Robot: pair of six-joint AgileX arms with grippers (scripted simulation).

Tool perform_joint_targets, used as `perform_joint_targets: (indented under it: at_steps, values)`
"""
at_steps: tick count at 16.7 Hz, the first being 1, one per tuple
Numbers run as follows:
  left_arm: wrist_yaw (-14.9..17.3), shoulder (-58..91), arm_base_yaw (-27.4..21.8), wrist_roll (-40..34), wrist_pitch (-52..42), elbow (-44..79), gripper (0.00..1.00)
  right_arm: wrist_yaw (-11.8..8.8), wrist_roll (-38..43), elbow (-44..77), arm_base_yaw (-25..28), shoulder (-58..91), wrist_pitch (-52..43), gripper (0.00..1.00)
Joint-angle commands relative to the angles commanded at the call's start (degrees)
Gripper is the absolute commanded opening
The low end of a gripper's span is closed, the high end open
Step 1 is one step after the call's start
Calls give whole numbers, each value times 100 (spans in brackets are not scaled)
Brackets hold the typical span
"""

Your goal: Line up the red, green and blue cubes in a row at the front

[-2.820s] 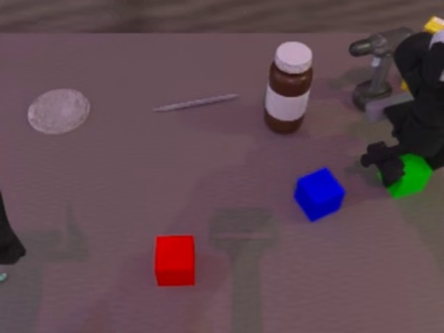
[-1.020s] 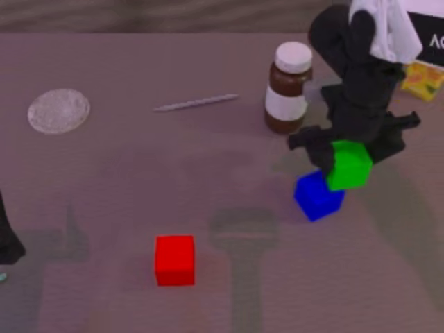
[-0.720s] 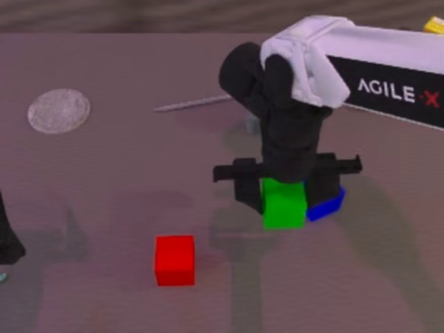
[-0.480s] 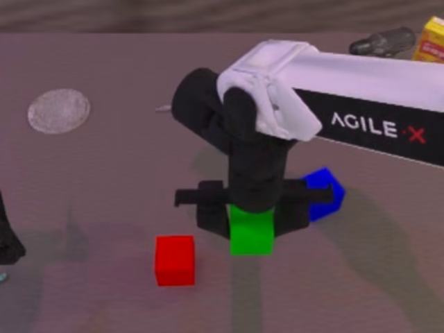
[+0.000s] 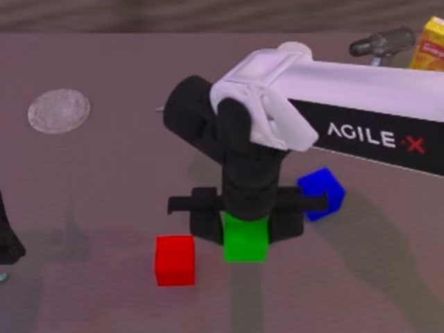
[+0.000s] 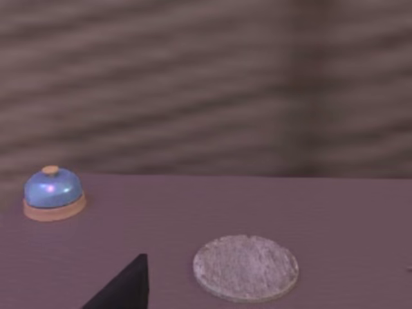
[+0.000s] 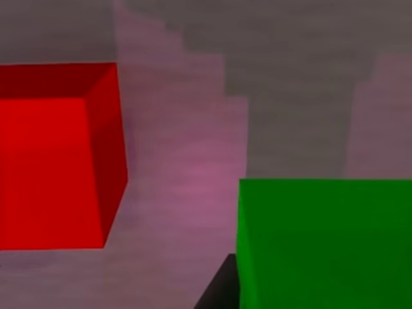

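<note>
Red cube [image 5: 175, 259] sits nearest the front of the bench [image 5: 104, 180], toward the left of centre. Just to its right, apart from it with a strip of bare bench between, is the green cube [image 5: 244, 239], pinched between the fingers of my right gripper [image 5: 244, 225], which points straight down over it. From the right wrist view I see the two cubes side by side with that gap between them; whether the green one touches the bench I cannot tell. Behind and to the right lies the blue cube [image 5: 322, 193], turned at an angle. Farther back are a grey disc [image 5: 59, 110] at the left and a juice carton [image 5: 430, 45] at the right corner. My left arm stays parked at the left edge.
</note>
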State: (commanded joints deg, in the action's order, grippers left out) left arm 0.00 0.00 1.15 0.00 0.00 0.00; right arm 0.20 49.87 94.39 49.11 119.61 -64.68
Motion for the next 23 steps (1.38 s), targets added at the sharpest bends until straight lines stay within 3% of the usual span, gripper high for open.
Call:
perform_joint_targets:
  at_steps: [6, 11, 23]
  values:
    - [0, 0, 0, 0, 0, 0, 100, 9, 27, -761, 14, 365, 1168, 0]
    - [0, 0, 0, 0, 0, 0, 100, 14, 31, -861, 20, 420, 1292, 0]
    - [0, 0, 0, 0, 0, 0, 100, 14, 31, -861, 20, 420, 1292, 90]
